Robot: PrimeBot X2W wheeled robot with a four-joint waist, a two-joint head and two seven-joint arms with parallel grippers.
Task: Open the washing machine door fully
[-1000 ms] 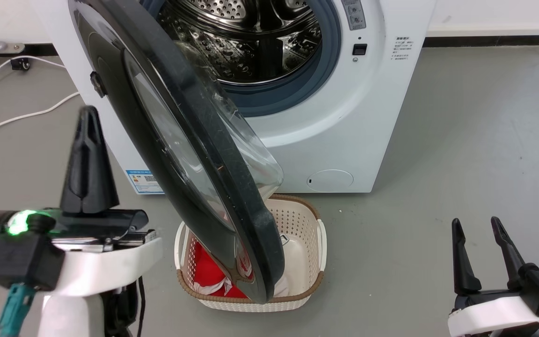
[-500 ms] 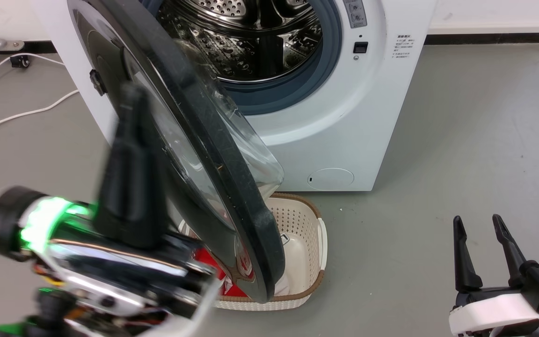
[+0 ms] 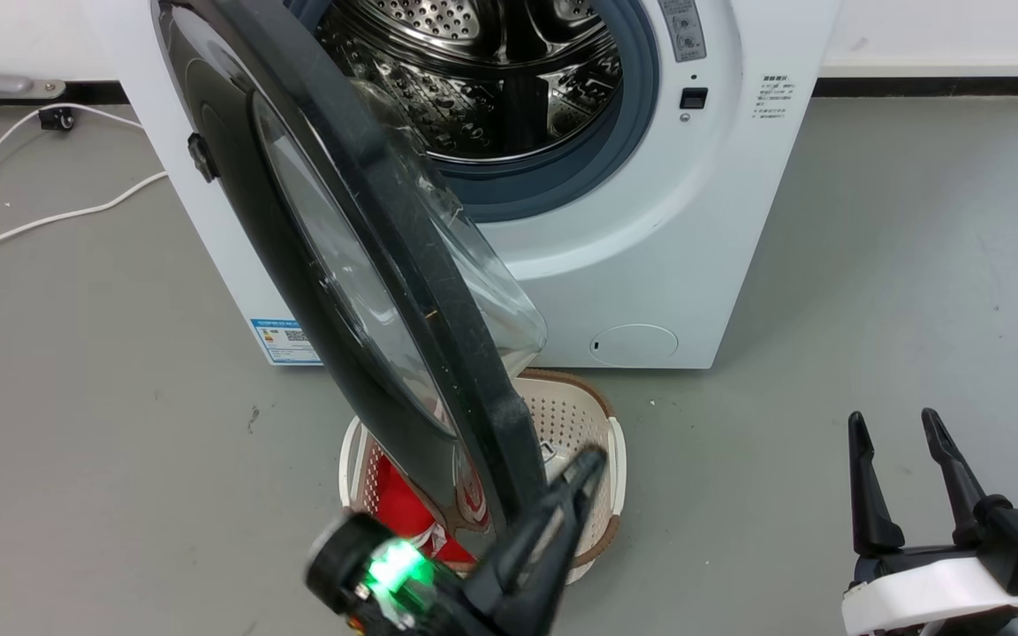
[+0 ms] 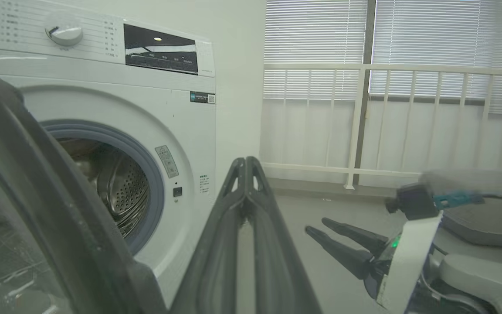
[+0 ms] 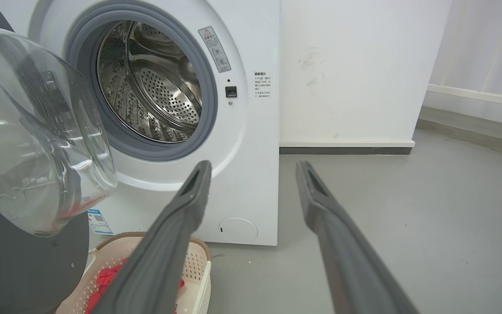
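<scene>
The washing machine door [image 3: 332, 265], a glossy black disc with a clear bulging glass bowl at centre, stands partly open, swung out edge-on toward me. Its free rim lies just left of my left claw [image 3: 591, 461]. The white washing machine [image 3: 650, 247], steel drum exposed, stands beyond the claw's tips.

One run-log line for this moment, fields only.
washing machine door: partly open, over basket | left gripper: shut, beside door's free edge, inner side | right gripper: open, apart | task: unfinished
</scene>
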